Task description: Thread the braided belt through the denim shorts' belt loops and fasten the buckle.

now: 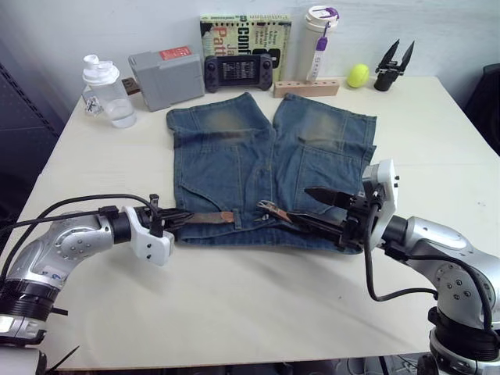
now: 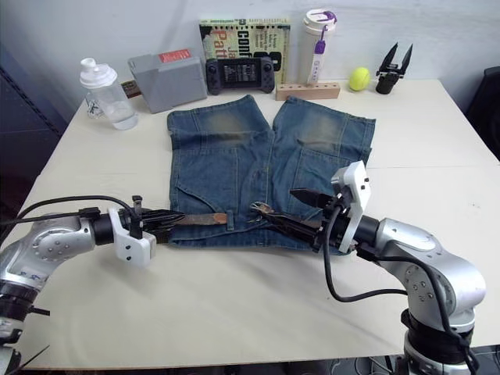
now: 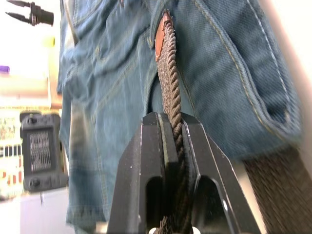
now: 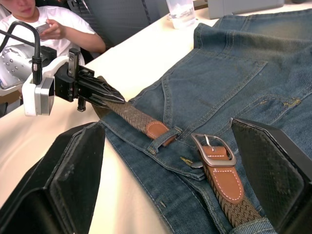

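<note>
The denim shorts (image 1: 234, 156) lie flat on the table, waistband nearest me. The braided belt (image 1: 205, 219) runs along the waistband. My left gripper (image 1: 178, 219) is shut on the belt at the shorts' left edge, with the strap pinched between its fingers (image 3: 161, 146). The belt's leather tip (image 4: 157, 130) lies under a belt loop (image 4: 165, 138). Just past it sits the buckle (image 4: 213, 148) on a leather tab. My right gripper (image 1: 303, 205) hovers open over the right half of the waistband, jaws wide on either side of the buckle and touching nothing.
Along the table's far edge stand a clear bottle (image 1: 109, 90), grey box (image 1: 166, 74), game controller (image 1: 238, 72), book (image 1: 246, 31), tumbler (image 1: 320, 31), wooden block (image 1: 306, 87), green ball (image 1: 358, 75) and black gripper tool (image 1: 393, 66). A person (image 4: 39, 24) sits to the left of the table.
</note>
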Controlling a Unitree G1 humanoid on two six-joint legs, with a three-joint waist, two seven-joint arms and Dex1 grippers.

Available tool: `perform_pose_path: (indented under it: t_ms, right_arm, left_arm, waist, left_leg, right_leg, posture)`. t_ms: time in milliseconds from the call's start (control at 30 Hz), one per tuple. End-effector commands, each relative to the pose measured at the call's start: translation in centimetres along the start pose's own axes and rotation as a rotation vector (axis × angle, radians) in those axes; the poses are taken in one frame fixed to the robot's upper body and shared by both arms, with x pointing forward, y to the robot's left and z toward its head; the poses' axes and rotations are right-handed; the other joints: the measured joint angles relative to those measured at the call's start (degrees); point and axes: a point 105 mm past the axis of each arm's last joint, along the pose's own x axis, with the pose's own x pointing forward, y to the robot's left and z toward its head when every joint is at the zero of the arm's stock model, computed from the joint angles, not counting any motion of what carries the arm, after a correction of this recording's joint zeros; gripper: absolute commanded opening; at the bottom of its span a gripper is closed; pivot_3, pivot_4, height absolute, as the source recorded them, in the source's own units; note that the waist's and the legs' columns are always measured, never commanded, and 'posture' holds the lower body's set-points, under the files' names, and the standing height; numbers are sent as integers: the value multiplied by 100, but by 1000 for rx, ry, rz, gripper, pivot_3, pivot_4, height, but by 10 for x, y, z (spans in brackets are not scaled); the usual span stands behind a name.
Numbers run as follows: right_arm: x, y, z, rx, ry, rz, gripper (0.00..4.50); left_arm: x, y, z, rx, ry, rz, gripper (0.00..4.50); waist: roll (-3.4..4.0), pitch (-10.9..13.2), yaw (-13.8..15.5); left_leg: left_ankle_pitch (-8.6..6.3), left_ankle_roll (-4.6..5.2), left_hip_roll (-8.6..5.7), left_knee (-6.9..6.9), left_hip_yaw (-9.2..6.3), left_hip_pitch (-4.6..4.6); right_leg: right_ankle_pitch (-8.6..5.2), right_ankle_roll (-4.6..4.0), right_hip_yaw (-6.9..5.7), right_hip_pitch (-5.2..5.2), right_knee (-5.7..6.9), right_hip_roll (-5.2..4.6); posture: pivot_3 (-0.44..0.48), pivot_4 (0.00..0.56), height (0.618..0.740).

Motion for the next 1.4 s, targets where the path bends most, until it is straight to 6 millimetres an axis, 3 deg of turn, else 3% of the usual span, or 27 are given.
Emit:
perform_pose_path:
  t_ms: [33, 200, 367, 633, 1033, 1400]
  right_arm:
    - [-1, 2, 6, -36, -21, -2, 4384]
    - [-3, -1, 4, -50, -16, -24, 4384]
    - [-1, -3, -5, -118, 20, -43, 4384]
    - [12, -14, -14, -447, 69, -89, 4384]
    - [46, -19, -27, -1050, 116, -36, 4384]
    - [69, -20, -43, -1184, 155, 17, 4384]
  left_arm:
    - [4, 6, 2, 20, -54, 7, 0]
    - [12, 2, -1, 27, -117, -6, 0]
    - [36, 2, -6, 33, -158, 8, 0]
    - [64, -4, 2, 55, -234, 11, 0]
    - [65, -18, 3, 39, -239, 34, 0]
    - [64, -25, 9, 31, -256, 38, 0]
  waist:
    - [0, 0, -2]
    - [0, 0, 0]
    - [-4, -2, 28]
    - [-7, -4, 43]
    - [-5, -6, 139]
    - [-1, -8, 123]
  left_leg:
    - [0, 0, -1, 0, 0, 0]
    - [0, 0, -1, 1, 1, 0]
    - [0, 1, -6, 10, 0, -2]
    - [-1, 4, -8, 18, 2, -2]
    - [-4, 10, -9, 46, 2, -2]
    - [-6, 14, -5, 54, 2, -2]
  right_leg:
    - [0, 0, 1, 0, 0, -1]
    - [0, 0, 0, 0, 1, 0]
    - [1, 2, -1, 1, 4, -3]
    - [2, 4, -1, 2, 7, -6]
    - [4, 9, -1, 10, 15, -11]
    - [4, 8, -2, 10, 23, -11]
  posture:
    - [0, 150, 726]
    - [0, 150, 726]
    - [0, 150, 726]
    - [0, 150, 726]
    - [0, 150, 726]
    - [0, 150, 726]
